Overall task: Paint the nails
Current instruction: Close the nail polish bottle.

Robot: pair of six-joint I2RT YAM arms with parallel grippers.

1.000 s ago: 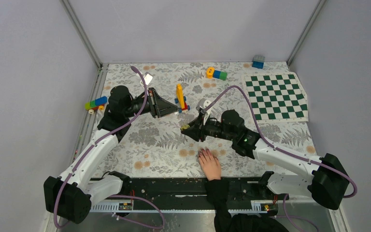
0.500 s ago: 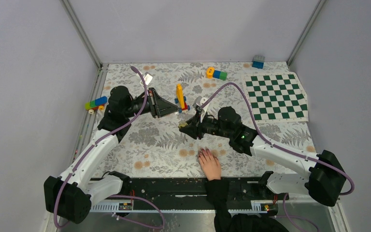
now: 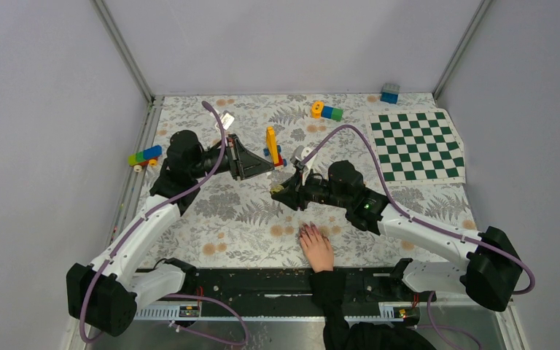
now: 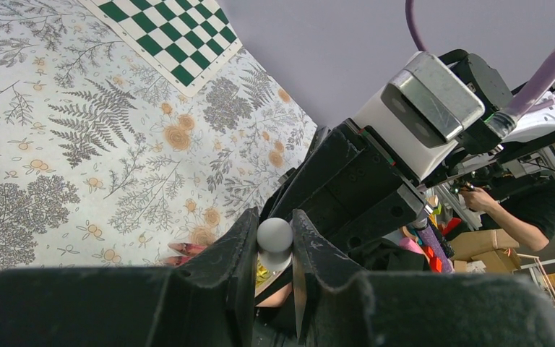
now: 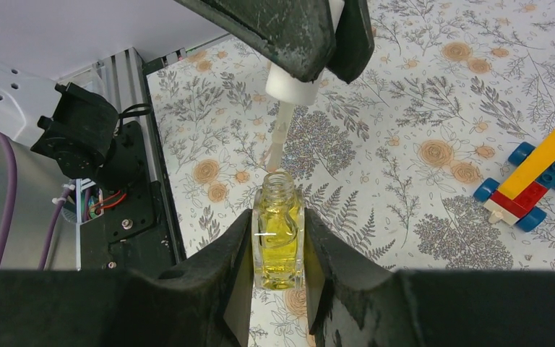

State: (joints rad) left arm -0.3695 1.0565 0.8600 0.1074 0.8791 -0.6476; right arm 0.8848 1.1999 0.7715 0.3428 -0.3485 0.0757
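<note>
Counted: one yellow polish bottle (image 5: 278, 253), one white brush cap (image 5: 294, 85), one person's pale hand (image 3: 317, 249), one checkered mat (image 3: 417, 144), four clusters of toy bricks (image 3: 272, 148).

Right hand (image 5: 278, 246) was clamped on the polish bottle, which was uncapped. Left hand (image 4: 274, 238) was closed tight on the brush cap, with the brush (image 5: 278, 134) tip just short of the bottle's mouth.

The nails (image 3: 305, 230) lay on the bench (image 3: 233, 211) at its near edge, near the right hand but apart from it; too small to count.

Only the overhead view showed the nails, mat and bricks together. Only the right wrist view showed the brush and the liquid.
</note>
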